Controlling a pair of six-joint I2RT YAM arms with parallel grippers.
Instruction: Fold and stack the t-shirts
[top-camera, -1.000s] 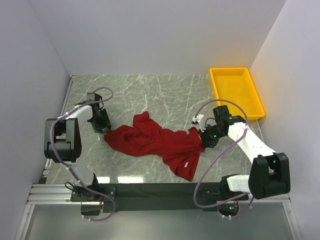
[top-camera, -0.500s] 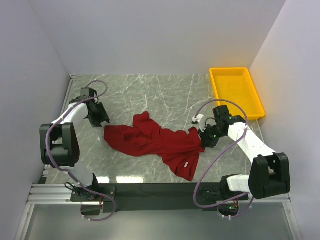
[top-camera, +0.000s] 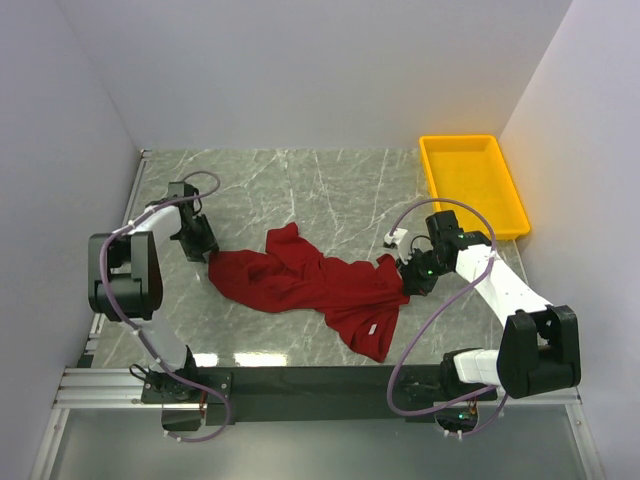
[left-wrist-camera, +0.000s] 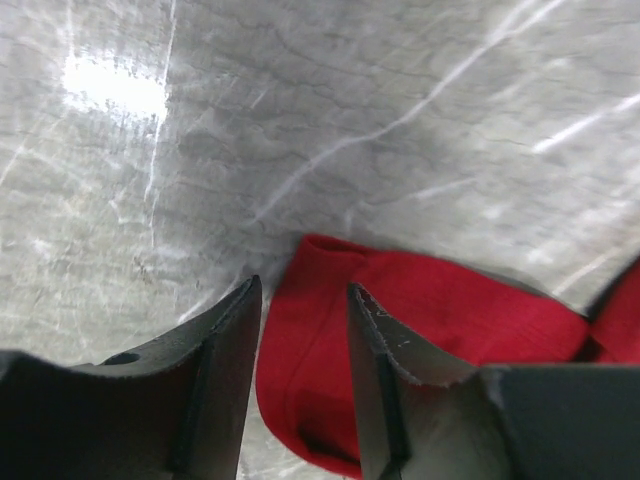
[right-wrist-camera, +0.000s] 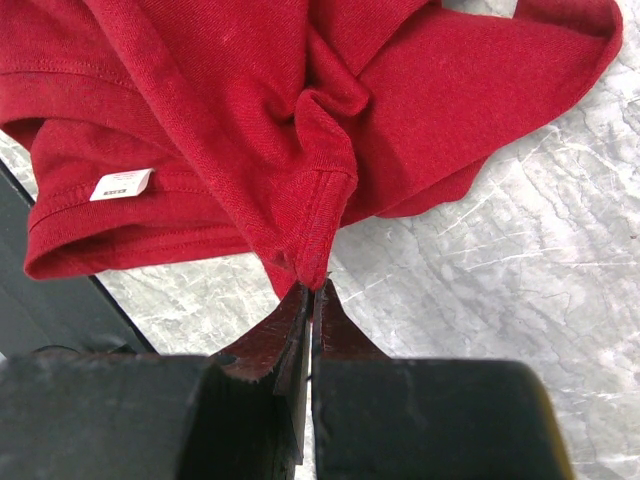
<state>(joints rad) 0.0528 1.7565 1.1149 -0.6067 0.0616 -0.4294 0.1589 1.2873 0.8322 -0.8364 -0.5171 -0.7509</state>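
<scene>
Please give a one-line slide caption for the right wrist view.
Right gripper shut on a fold of the dark red t-shirt; marble table beneath.

T-shirt (right-wrist-camera: 250, 90): dark red knit cloth, matt, fine weave, stitched hems, soft creases. Tag (right-wrist-camera: 120, 183) on it: white and flat; cloth or paper, cannot tell.

Table (top-camera: 330, 190): grey marble-look top with pale veins, smooth and glossy; lamp glare shows on it under my left wrist.

My left gripper (left-wrist-camera: 302, 290): fingers (left-wrist-camera: 225, 380) dark, matt, likely hard plastic; one inner edge scuffed pale and rough.

My right gripper (right-wrist-camera: 313, 295): same dark matt finish, thin tips.

Tray (top-camera: 512, 195): yellow plastic, smooth, slight sheen.

Near rail (top-camera: 110, 380): silvery ribbed metal.

Walls (top-camera: 300, 70): white, matt.
</scene>
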